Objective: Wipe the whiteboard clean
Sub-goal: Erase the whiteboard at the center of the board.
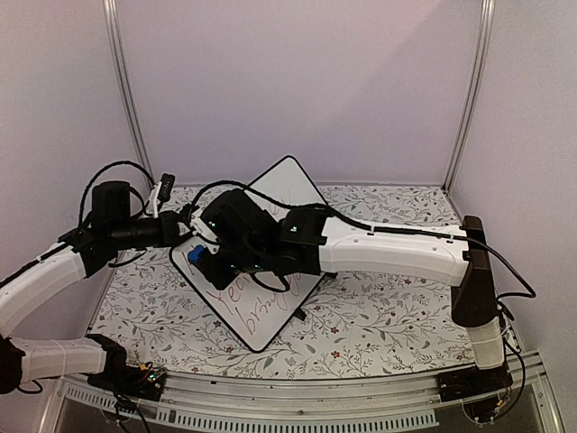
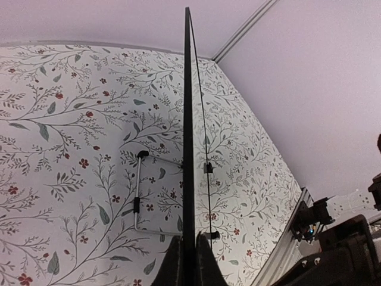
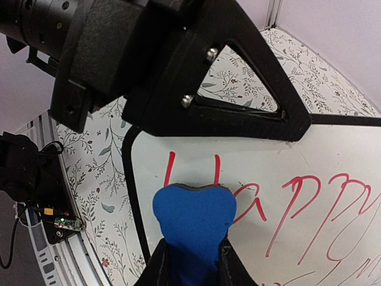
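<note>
Mid-table, toward the left edge: the whiteboard (image 1: 261,316) is held up cornerwise above the table (image 1: 388,316), one corner pointing at the back edge and one at the near edge.
Board build: a flat, glossy white panel with a thin black rim and rounded corners. In the left wrist view the whiteboard (image 2: 188,149) is showing edge-on as a thin dark line.
Wire leg: a thin bent wire leg (image 2: 137,202) with black caps is sticking out from one face of the board, over the cloth.
Writing: loose red marker strokes (image 3: 297,202) are running across the white face (image 3: 333,155).
Eraser: the eraser (image 3: 193,217) is a small blue block, soft-looking, with a rounded, slightly notched top. It is overlapping the foot of the first red strokes, near the board's rim.
Cover: a matte cloth (image 2: 71,119) is carrying a print of grey leafy sprigs and small red flowers.
Left arm pose: the left arm (image 1: 54,271) is reaching in from the left edge, forearm nearly level.
Left grip: the left gripper (image 2: 189,247) is pinching the board's rim, a black finger pressing on each face.
Right arm pose: the right arm (image 1: 388,248) is stretching from the near right corner across to the board, wrist bending down over it.
Right grip: the right gripper (image 3: 193,253) is clamping the eraser between its black fingers (image 3: 156,265).
</note>
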`<state>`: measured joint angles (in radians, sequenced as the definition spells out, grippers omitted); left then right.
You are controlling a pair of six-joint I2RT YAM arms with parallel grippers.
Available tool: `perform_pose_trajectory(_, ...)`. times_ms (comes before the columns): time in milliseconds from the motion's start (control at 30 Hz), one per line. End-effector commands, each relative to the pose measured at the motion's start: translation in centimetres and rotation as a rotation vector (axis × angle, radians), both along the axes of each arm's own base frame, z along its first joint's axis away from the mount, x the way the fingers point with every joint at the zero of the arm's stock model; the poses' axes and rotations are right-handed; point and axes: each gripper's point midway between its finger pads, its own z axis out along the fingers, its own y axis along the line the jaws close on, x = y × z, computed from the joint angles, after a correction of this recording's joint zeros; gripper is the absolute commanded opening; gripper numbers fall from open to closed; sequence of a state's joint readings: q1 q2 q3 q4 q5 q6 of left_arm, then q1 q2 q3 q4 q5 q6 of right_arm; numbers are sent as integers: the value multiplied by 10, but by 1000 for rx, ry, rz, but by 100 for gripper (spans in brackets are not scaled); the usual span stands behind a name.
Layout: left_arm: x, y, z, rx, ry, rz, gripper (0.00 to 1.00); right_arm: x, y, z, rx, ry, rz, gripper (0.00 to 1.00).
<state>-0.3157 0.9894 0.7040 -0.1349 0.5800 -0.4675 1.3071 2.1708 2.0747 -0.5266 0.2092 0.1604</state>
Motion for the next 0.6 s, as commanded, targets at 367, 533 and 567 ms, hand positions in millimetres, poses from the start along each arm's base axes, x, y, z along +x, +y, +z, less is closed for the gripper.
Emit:
perform_pose_trajectory(367, -13, -16, 19, -26, -91, -45, 0, -4, 10, 38, 85, -86, -1, 14)
perform_pose_trajectory(533, -15, -16, 23, -40, -107, -49, 0, -4, 13, 35, 84, -101, 5, 14)
perform_pose_trajectory(567, -15, -16, 24, -40, -108, -49, 0, -3, 14, 34, 82, -102, 6, 14)
